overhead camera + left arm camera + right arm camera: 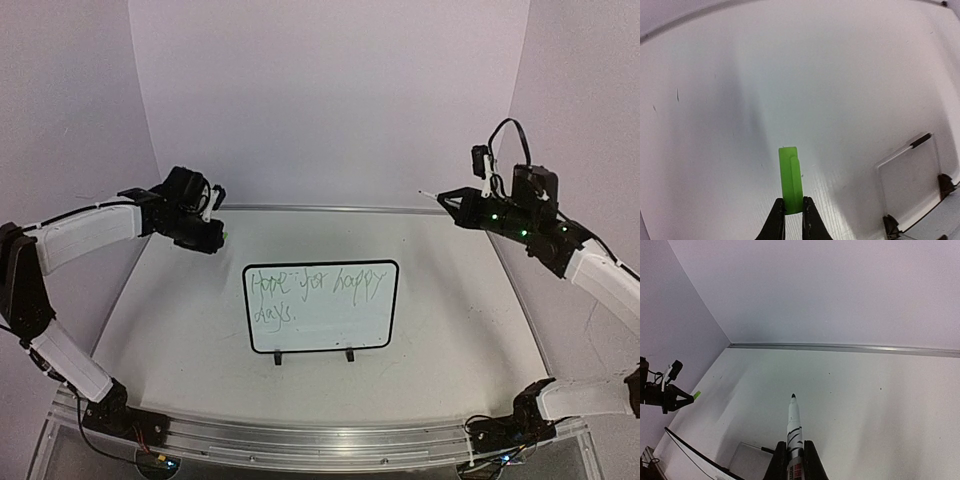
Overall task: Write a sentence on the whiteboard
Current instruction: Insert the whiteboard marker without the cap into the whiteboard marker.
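The sentence stood on the whiteboard; the right gripper clamped the uncapped marker clear, the left gripper pinched its green cap, seemingly awaiting recapping.

A green marker cap stood out over the white desk; a white marker, dark-tipped with black bands, pointed toward the pale back wall; a metal strip edged the desk's far side; an aluminium rail ran along its near edge.

Plain pale lilac walls closed in three sides, meeting the white surface at a thin metal strip. An aluminium rail edged the near side. The light was soft and even.
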`<state>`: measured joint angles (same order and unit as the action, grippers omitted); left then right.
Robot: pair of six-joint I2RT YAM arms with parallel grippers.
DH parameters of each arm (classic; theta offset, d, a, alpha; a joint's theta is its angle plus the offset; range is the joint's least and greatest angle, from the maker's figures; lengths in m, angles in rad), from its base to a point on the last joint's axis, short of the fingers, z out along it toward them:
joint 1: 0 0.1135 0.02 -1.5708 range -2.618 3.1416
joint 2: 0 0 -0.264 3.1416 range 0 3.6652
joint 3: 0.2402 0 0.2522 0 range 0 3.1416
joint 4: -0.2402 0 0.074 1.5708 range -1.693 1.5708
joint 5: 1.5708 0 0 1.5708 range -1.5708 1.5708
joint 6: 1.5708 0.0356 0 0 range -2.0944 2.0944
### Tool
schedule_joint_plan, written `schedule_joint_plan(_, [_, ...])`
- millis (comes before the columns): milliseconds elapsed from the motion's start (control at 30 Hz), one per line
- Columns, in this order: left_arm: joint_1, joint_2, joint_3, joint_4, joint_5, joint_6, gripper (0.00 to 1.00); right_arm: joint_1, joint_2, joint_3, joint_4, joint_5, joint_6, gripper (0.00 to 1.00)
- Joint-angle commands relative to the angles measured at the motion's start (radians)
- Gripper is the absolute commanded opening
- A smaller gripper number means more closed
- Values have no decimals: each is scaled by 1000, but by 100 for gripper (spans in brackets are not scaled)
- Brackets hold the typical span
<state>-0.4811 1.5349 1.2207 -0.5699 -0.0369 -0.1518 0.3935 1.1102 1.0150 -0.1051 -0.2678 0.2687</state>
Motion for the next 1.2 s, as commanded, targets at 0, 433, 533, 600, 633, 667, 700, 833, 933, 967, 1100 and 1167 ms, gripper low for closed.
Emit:
schedule_joint_plan(0, [2,-102,126,5,230,193,0,-88,56,121,-23,-395,25,0])
schedule_joint_plan(433, [-156,-233,90,-2,734,353,0,-86,254,405,-201,-940,107,0])
schedule_joint_plan(533, [-185,-223,85,7,799,345,0,-48,286,430,-224,-1002,118,0])
schedule_joint_plan(600, [-199,-211,82,17,846,338,0,-9,302,434,-232,-1023,116,0])
schedule_joint_plan(633, [-207,-206,78,21,867,334,0,10,308,434,-233,-1035,113,0])
schedule_joint_plan(667, [-214,-201,74,22,888,334,0,25,317,431,-234,-1040,112,0])
schedule_joint_plan(700, [-223,-195,71,21,898,337,0,34,327,427,-235,-1046,112,0])
schedule_joint_plan(833, [-262,-169,67,1,937,361,0,88,368,410,-239,-1057,112,0])
schedule_joint_plan(933, [-284,-148,69,-8,944,369,0,128,399,404,-241,-1063,105,0])
schedule_joint_plan(967, [-287,-144,68,-8,949,370,0,140,407,404,-241,-1064,102,0])
schedule_joint_plan(1100, [-299,-142,63,-2,961,371,0,173,439,399,-243,-1069,98,0])
schedule_joint_plan(1167, [-301,-141,60,-1,961,370,0,184,448,395,-242,-1071,95,0])
